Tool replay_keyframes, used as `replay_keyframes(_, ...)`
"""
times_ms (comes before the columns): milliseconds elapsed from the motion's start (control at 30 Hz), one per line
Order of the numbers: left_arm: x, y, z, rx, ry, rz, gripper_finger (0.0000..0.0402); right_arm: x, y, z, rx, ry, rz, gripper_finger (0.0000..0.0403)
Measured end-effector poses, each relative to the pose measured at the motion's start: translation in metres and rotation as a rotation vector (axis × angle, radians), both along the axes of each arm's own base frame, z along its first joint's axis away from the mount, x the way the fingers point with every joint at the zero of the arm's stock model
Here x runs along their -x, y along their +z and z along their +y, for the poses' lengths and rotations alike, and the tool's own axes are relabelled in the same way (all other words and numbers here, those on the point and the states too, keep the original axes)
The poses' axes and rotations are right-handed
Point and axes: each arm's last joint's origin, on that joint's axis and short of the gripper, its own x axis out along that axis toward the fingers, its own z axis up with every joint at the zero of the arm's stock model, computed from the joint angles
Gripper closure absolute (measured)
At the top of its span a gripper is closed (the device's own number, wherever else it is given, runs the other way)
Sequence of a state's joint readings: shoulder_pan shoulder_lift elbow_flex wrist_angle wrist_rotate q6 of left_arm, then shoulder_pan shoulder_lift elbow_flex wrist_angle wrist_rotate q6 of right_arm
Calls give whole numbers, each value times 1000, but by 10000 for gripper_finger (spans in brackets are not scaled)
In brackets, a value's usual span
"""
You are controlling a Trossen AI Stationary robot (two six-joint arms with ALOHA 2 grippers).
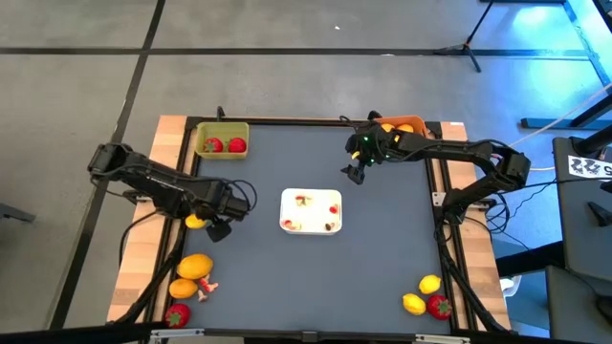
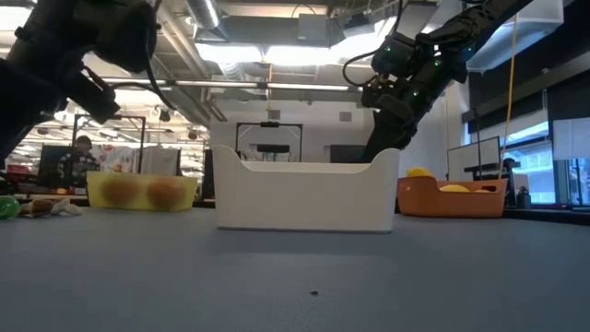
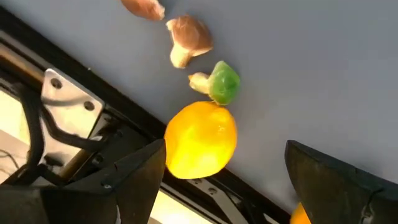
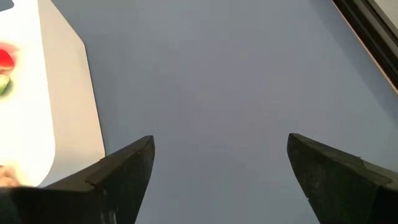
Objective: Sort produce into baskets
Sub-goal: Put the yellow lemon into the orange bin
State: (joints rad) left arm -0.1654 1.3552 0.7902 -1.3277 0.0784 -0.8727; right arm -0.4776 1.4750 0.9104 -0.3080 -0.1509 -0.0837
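Left pincer [image 3: 217,180] hovers low at the left edge of the dark grey bench [image 1: 382,248], fingers spread wide, empty; round yellow toy lemon [image 3: 200,140] lies on the bench between and just ahead of them. Right pincer [image 1: 355,172] wide, empty, beside the orange square basket [image 1: 406,124].

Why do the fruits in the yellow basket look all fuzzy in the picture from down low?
In the low view the fruits show only through the yellow-green basket wall, so they blur into soft orange blobs. In the high view the same two red fruits look crisp from above. In the left wrist view the lemon is sharp, with bright glare near it.
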Motion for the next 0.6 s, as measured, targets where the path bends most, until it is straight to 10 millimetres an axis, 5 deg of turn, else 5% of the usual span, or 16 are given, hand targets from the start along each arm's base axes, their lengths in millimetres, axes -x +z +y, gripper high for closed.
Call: replay_keyframes(600,-22,-55,4,171,-113,334,82,0,0,0,-5,-7,2,40)
